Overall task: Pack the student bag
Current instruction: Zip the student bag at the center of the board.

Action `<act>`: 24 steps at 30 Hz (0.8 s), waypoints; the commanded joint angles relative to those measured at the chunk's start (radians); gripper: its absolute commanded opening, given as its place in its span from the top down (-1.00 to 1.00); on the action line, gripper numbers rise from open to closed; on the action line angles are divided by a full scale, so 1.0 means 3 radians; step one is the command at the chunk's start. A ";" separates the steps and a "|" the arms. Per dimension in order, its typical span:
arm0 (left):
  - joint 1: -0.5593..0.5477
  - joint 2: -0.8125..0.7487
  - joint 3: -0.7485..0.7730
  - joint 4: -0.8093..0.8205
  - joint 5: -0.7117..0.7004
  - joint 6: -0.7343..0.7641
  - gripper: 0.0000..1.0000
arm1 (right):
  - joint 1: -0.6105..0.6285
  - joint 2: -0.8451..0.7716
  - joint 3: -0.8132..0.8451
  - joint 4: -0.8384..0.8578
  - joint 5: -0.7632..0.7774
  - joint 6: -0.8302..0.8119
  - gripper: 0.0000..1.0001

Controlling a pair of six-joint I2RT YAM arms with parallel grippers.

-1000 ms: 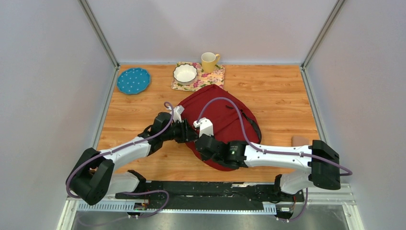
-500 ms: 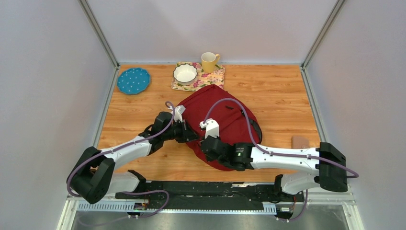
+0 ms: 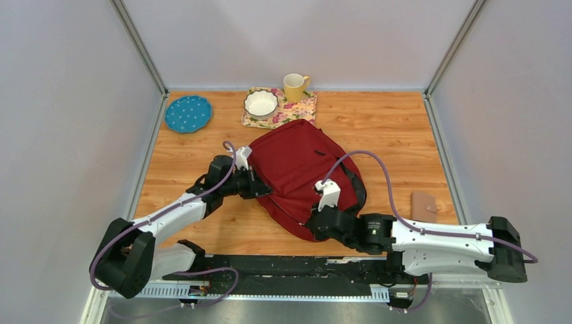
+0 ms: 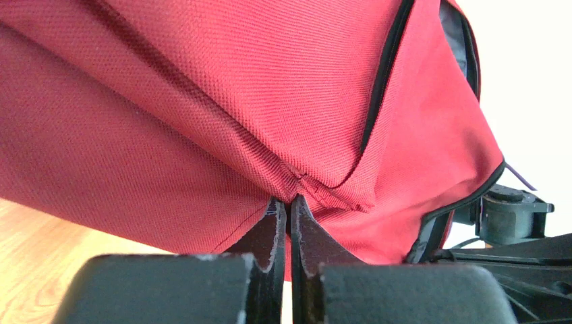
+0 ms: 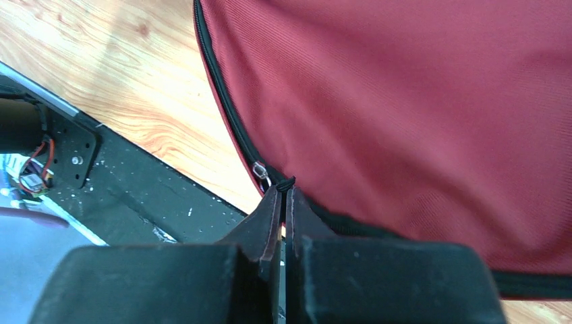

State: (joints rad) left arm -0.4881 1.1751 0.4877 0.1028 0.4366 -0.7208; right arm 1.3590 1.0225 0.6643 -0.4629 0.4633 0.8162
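Wooden table (image 3: 405, 135), student bag (image 3: 303, 162) tight in left end effector (image 4: 288, 206) and right end effector (image 5: 282, 196)

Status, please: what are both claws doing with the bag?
Left gripper shut on student bag fabric. Right gripper shut on zipper pull. Nothing blocking.

SITE: robot test cell, lab | EVIDENCE: plain white panels (image 3: 67, 101) on three sides of wooden tabletop (image 3: 391, 128); metal frame posts (image 3: 139, 46); mounting rail (image 3: 290, 266) at near edge
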 commanded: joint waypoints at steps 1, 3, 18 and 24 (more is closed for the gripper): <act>0.0256 -0.0138 0.0138 -0.0056 -0.0054 0.0193 1.00 | 0.0021 -0.0202 -0.0001 -0.0124 0.0148 0.0046 1.00; 0.0282 -0.0159 0.0194 -0.0148 -0.0024 0.0219 0.96 | 0.0026 -0.0172 0.0030 -0.0047 0.0112 -0.0005 1.00; 0.0048 -0.1692 -0.0920 -0.0148 -0.0135 -0.0890 -0.52 | 0.0026 0.0023 0.0076 0.0301 -0.0092 -0.0067 1.00; -0.0535 -0.1877 -0.0930 -0.0399 -0.0815 -0.1253 -0.53 | 0.0021 0.0017 0.0112 0.0280 -0.0097 -0.0087 1.00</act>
State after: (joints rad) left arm -0.5720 0.6312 0.2085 -0.0116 0.3389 -0.9844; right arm 1.3605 1.0317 0.6643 -0.4187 0.4309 0.8066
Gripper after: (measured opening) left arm 0.764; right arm 0.011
